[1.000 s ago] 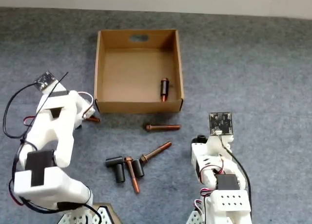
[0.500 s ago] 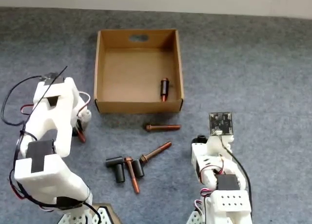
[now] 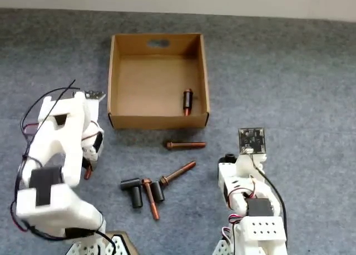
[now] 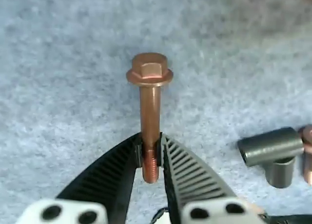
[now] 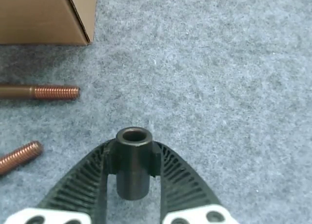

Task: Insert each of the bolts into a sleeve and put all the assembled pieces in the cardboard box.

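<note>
My left gripper point(image 4: 151, 153) is shut on a copper bolt point(image 4: 149, 107) by its threaded end, with the hex head pointing away over the carpet. From above, this bolt point(image 3: 87, 172) peeks out under the left arm, left of the loose parts. My right gripper point(image 5: 131, 158) is shut on a black sleeve point(image 5: 132, 160), bore facing outward; the sleeve point(image 3: 228, 158) sits at the right arm's tip. The cardboard box point(image 3: 114, 80) holds one assembled piece point(image 3: 188, 101). Loose bolts point(image 3: 186, 145) point(image 3: 178, 172) point(image 3: 151, 198) and black sleeves point(image 3: 131, 183) point(image 3: 157, 191) lie below the box.
Grey carpet covers the table. The box corner point(image 5: 73, 19) and two threaded bolt ends point(image 5: 53, 92) point(image 5: 19, 155) lie ahead of the right gripper. Two sleeves point(image 4: 270, 146) lie beside the left gripper. Open carpet stretches right of the box.
The left arm has swung from beside the box's lower left corner down toward the loose parts, and its gripper has shut on its bolt. The right arm has stayed still.
</note>
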You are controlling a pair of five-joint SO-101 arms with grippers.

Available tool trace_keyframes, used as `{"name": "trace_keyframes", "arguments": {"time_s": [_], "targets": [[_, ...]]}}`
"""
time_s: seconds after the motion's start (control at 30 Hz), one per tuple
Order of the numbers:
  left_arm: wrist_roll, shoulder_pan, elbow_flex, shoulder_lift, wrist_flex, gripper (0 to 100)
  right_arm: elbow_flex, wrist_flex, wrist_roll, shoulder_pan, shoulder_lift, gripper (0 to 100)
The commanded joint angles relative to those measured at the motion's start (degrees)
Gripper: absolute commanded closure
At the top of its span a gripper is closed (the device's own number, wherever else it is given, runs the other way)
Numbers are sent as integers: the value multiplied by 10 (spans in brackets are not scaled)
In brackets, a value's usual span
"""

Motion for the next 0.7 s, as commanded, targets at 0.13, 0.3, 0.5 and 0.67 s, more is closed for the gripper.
{"name": "trace_keyframes", "arguments": {"time_s": [0.13, 0.3, 0.5, 0.67], "targets": [[-8, 80, 193, -279, -158, 989, -13, -9, -1, 5, -7, 992], [-7, 127, 207, -295, -139, 985, -11, -9, -1, 5, -7, 992], [-7, 116, 207, -231, -145, 870, -11, -9, -1, 5, -7, 992], [-7, 116, 207, -217, -186, 842, -11, -9, -1, 5, -7, 992]]}}
